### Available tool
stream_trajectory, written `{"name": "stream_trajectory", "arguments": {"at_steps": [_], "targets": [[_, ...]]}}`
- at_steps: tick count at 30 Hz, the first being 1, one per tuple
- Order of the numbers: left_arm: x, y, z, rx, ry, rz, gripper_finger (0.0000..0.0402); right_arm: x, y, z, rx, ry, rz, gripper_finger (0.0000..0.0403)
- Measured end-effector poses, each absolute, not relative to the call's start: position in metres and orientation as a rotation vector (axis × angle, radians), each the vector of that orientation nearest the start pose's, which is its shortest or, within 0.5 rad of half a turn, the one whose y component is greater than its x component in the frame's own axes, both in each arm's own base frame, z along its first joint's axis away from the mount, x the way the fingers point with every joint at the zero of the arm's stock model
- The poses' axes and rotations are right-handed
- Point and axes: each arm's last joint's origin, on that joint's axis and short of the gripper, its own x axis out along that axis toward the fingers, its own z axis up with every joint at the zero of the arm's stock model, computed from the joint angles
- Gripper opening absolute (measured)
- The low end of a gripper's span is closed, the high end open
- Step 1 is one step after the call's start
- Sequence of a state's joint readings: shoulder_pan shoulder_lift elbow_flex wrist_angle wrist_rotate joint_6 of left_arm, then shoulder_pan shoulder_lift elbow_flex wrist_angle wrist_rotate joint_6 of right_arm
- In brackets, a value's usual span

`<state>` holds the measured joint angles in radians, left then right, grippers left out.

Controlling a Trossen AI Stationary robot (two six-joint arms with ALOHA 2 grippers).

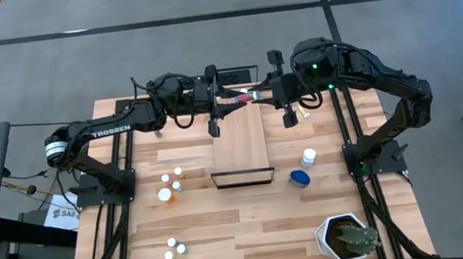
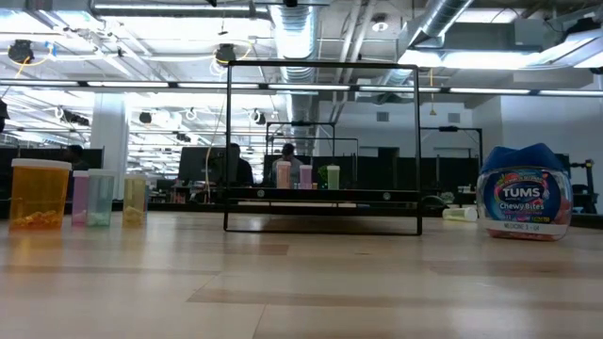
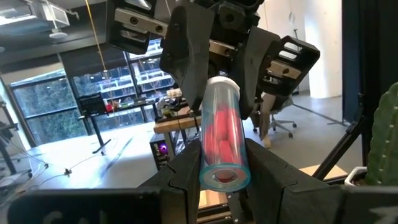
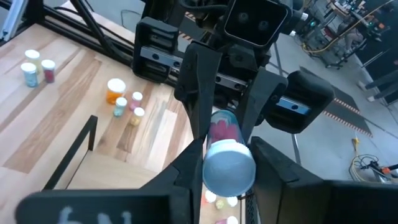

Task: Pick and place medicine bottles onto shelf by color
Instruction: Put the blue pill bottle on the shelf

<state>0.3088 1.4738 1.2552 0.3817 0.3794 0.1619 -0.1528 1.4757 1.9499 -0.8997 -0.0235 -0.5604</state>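
A pink medicine bottle (image 1: 242, 100) with a white cap lies level in the air over the far end of the light-wood shelf (image 1: 240, 141). My left gripper (image 1: 229, 104) is shut on its base end and my right gripper (image 1: 262, 95) on its cap end. The two grippers face each other. An orange bottle and small ones (image 1: 168, 186) stand on the table left of the shelf. More small ones (image 1: 173, 249) stand nearer. A white bottle (image 1: 308, 158) and the blue one (image 1: 299, 177) are right of the shelf. My left gripper pinches the bottle's clear base end (image 3: 225, 175) between its two fingers (image 3: 180, 177). It comes level from the table's left, with the fingers lying along the bottle. The bottle is level and clear of the shelf. My right gripper pinches the white cap end (image 4: 229, 169) between its two fingers (image 4: 186, 171). It comes slanting down from the table's right, with the fingers along the bottle. The bottle reaches away from it into the left gripper's fingers (image 4: 200, 87).
A white hexagonal plant pot (image 1: 346, 238) stands at the near right corner. In the low view the shelf's dark frame (image 2: 323, 226) carries a few small bottles (image 2: 306, 175), the orange bottle (image 2: 40, 193) shows on the left and the blue bottle (image 2: 524, 198) on the right.
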Motion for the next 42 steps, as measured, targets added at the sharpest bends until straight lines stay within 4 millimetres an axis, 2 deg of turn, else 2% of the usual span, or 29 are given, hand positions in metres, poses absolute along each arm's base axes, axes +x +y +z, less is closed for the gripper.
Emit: {"name": "stream_trajectory", "arguments": {"at_steps": [5,12,16,20,23,25,32,36,42], "targets": [[0.327,0.093,0.387,0.189,-0.157,-0.055,0.0099,0.270,-0.045,0.491,-0.490,0.462,-0.052,0.0127],[0.328,0.097,0.381,0.227,-0.092,0.036,0.0183,0.265,-0.059,0.487,-0.395,0.520,-0.128,0.0117],[0.328,0.101,0.372,0.200,0.015,0.178,0.0236,0.260,-0.071,0.483,-0.300,0.569,-0.189,0.0121],[0.324,0.107,0.359,0.189,0.182,0.409,0.0272,0.260,-0.092,0.473,-0.139,0.634,-0.286,0.0124],[0.317,0.110,0.349,0.173,0.319,0.559,0.0281,0.270,-0.113,0.456,-0.023,0.701,-0.356,0.0123],[0.313,0.111,0.344,0.167,0.399,0.616,0.0282,0.278,-0.129,0.436,0.048,0.788,-0.395,0.0123],[0.300,0.110,0.326,0.141,0.625,0.665,0.0279,0.313,-0.177,0.369,0.216,0.987,-0.480,0.0127],[0.294,0.111,0.318,0.118,0.721,0.686,0.0279,0.327,-0.194,0.336,0.296,1.084,-0.511,0.0127],[0.286,0.116,0.311,0.098,0.814,0.713,0.0279,0.344,-0.206,0.296,0.365,1.202,-0.522,0.0128]]}}
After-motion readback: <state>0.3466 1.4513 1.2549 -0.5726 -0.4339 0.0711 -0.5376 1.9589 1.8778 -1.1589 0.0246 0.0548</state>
